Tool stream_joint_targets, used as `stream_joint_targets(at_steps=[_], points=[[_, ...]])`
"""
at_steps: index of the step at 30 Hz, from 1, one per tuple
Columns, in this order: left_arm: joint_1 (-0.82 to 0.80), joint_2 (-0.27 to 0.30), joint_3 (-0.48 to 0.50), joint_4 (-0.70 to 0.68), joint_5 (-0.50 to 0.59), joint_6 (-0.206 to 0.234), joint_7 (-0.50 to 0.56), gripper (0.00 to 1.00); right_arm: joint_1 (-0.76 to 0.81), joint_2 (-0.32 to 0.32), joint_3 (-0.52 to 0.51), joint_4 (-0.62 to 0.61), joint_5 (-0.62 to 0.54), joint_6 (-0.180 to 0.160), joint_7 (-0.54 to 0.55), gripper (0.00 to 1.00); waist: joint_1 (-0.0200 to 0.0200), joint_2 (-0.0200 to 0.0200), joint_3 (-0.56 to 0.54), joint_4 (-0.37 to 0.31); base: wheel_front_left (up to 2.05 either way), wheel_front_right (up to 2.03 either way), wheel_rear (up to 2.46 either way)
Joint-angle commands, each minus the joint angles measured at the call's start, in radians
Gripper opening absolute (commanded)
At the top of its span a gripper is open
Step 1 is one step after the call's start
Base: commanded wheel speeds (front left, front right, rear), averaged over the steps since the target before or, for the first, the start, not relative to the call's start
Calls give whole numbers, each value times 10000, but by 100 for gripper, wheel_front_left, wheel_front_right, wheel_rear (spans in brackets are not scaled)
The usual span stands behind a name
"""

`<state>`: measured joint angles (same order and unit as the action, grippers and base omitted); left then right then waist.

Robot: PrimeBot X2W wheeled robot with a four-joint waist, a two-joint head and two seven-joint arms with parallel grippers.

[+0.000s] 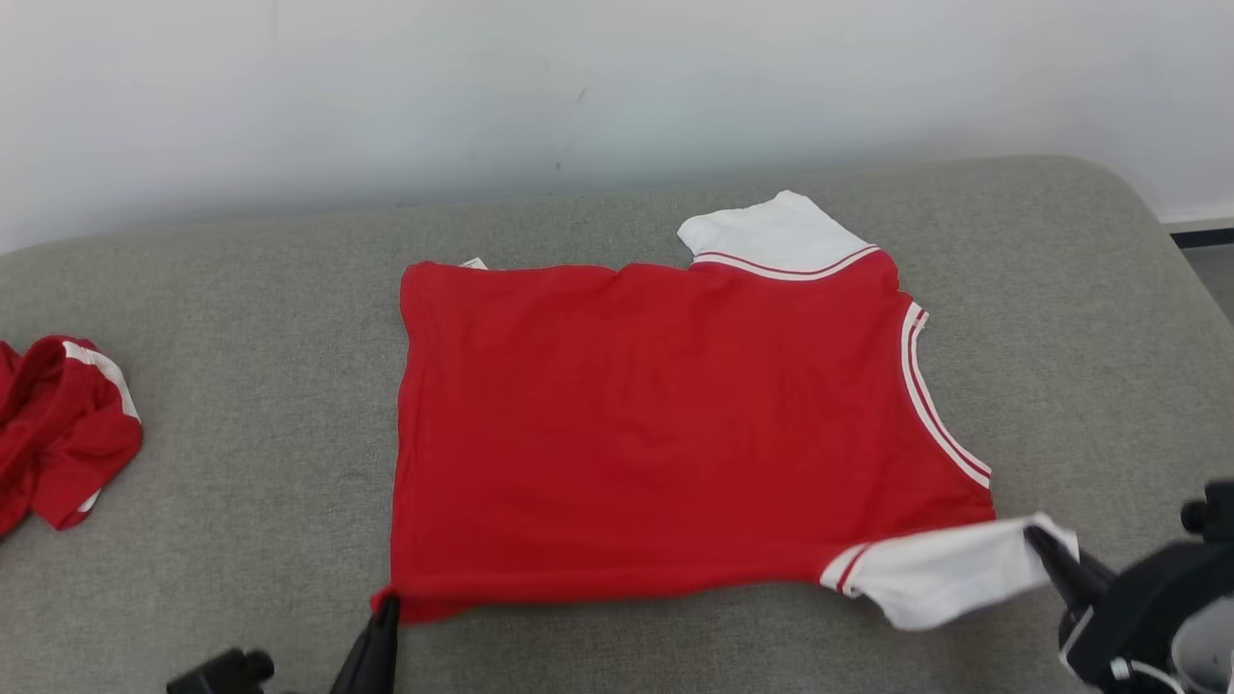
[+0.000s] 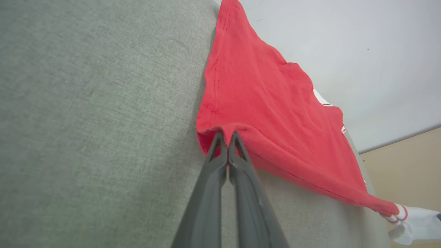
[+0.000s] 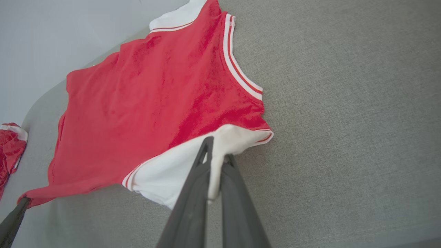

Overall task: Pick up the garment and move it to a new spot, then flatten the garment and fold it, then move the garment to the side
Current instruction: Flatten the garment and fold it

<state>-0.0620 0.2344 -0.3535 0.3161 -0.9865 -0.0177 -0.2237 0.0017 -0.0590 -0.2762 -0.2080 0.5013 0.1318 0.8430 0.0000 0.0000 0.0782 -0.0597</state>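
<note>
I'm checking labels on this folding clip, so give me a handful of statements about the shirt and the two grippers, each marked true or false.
1. The red shirt lies spread out on the grey cushion. True.
2. The left gripper is open and clear of the cloth. False: it is shut on the shirt's red hem corner.
3. The right gripper pinches the near white sleeve. True.
4. The crumpled red garment lies at the robot's right. False: it lies at the robot's left, apart from the shirt.
5. The far sleeve is red all over. False: it is white, with red stripes at its seam.
</note>
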Motion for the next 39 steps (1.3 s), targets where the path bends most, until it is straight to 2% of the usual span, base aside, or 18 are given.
stream_joint_targets(at_steps=[1,14,20,31,39], points=[[-334,20,-5,-53,70,45,44,0,-419,-78,65,261,-91,-23,-279,0,0,0,65,20,0,0,0],[-2721,-118,-349,1031,743,160,292,0,-3657,-346,955,3734,-101,-23,-2462,0,0,0,842,218,0,0,0],[-3456,-260,-370,1723,982,220,169,0,-4588,-488,1253,4841,-242,-23,-3268,0,0,0,1181,297,0,0,0],[-4160,-543,-306,2640,1063,-117,-175,0,-5774,-849,1755,6341,-250,-23,-4475,0,0,0,1577,338,0,0,0],[-4421,-627,-235,3125,1061,-254,-263,0,-6263,-875,2068,7120,-100,-24,-4971,0,0,0,1641,311,0,0,0]])
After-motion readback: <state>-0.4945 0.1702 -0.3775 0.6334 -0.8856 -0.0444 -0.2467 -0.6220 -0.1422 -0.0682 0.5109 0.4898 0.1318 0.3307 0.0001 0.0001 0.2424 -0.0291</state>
